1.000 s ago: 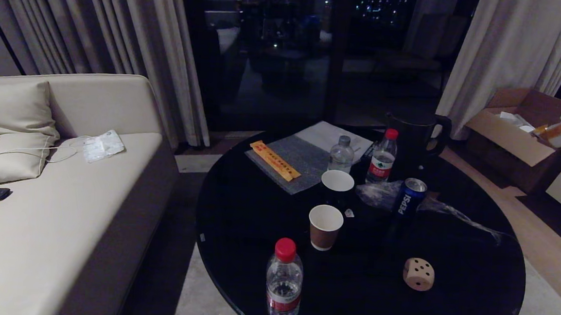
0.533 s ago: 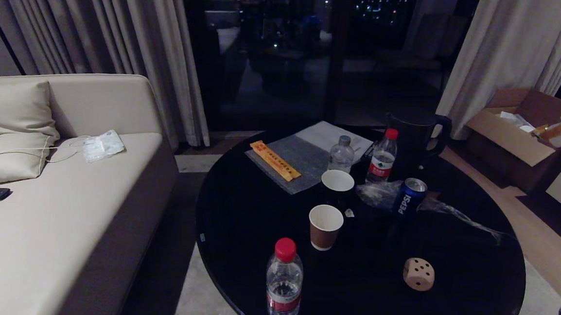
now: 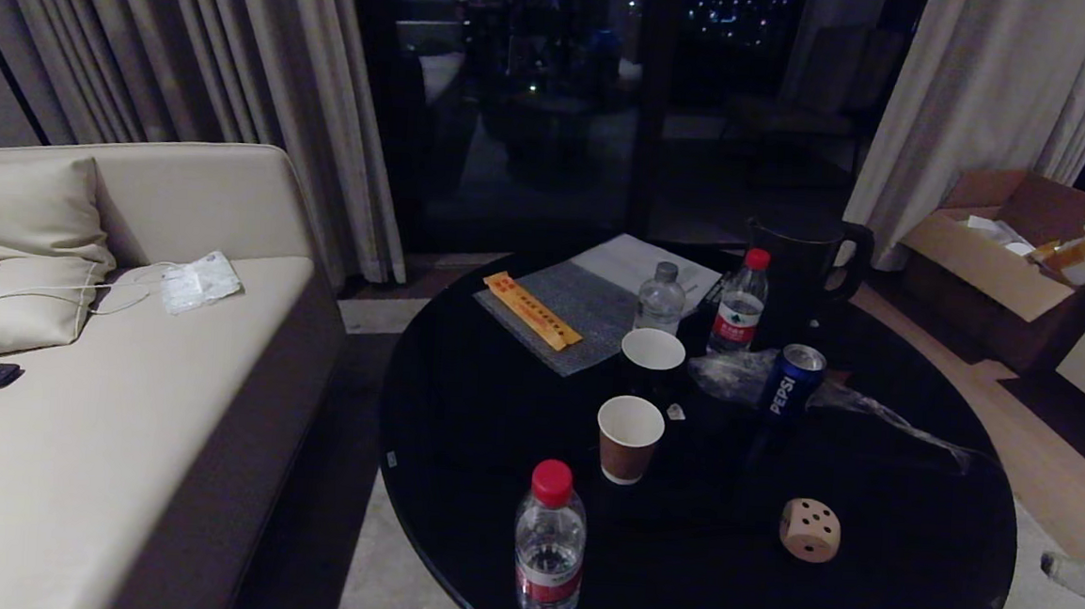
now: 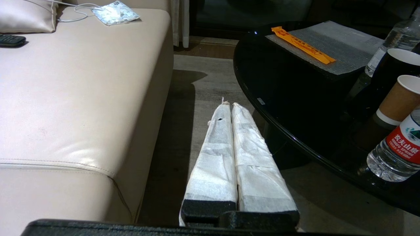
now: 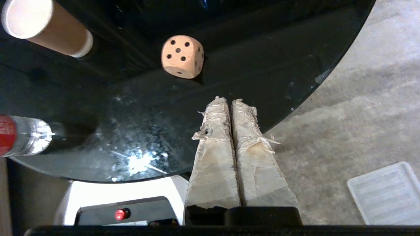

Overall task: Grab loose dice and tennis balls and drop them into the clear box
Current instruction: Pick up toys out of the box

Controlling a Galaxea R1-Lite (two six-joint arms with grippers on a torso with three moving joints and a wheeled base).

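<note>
A tan die (image 3: 809, 530) with dark pips lies alone on the near right part of the round black table (image 3: 459, 431). My right gripper (image 3: 1047, 564) juts in at the lower right edge of the head view, beyond the table's rim. In the right wrist view its wrapped fingers (image 5: 228, 100) are pressed together and empty, hovering over the table's edge a short way from the die (image 5: 182, 56). My left gripper (image 4: 228, 104) hangs shut and empty over the floor between the sofa and the table. No tennis balls are in view, but the clear box is.
Near the die stand a paper cup (image 3: 629, 437), a red-capped water bottle (image 3: 548, 540), a Pepsi can (image 3: 792, 381) and a dark jug (image 3: 804, 264). A sofa (image 3: 121, 411) fills the left. The clear box stands on the carpet.
My right gripper has come down further into the head view at the lower right edge. The die and everything else on the table have stayed put.
</note>
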